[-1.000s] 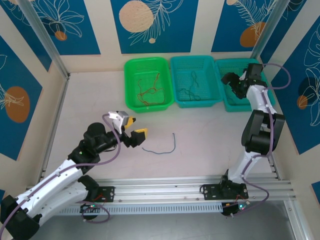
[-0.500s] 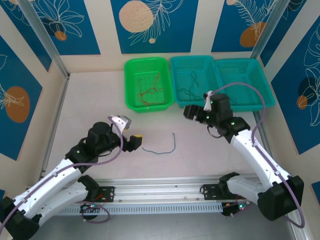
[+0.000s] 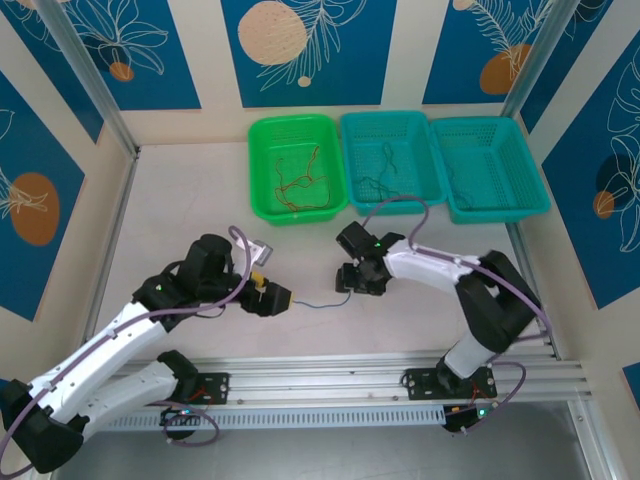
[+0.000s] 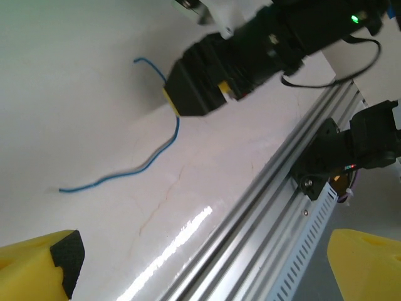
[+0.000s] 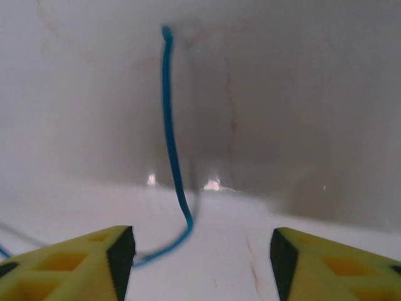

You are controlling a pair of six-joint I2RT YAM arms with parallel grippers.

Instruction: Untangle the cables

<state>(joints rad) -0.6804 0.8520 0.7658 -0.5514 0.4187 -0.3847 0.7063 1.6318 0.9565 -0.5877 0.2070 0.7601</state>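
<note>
A thin blue cable (image 3: 318,304) lies on the white table between my two grippers. My left gripper (image 3: 272,296) is raised over the cable's left end, its yellow fingers (image 4: 37,263) spread wide and open with nothing between them. In the left wrist view the cable (image 4: 150,163) runs up under my right gripper (image 4: 197,88). My right gripper (image 3: 352,283) is down over the cable's right part, jaws open. The cable (image 5: 170,125) passes between its fingertips, close to the left finger (image 5: 75,260). Red-orange cables (image 3: 300,180) and dark green cables (image 3: 385,170) lie in baskets.
Three baskets stand in a row at the back: green (image 3: 262,205), teal (image 3: 352,200) and a second teal one (image 3: 535,195) at the right. An aluminium rail (image 3: 330,375) runs along the near table edge. Walls close in the left and right sides.
My right arm swung from the far right basket down to the blue cable at table centre. My left gripper moved toward the near table edge and lower, over the cable's left end and opened wider.
</note>
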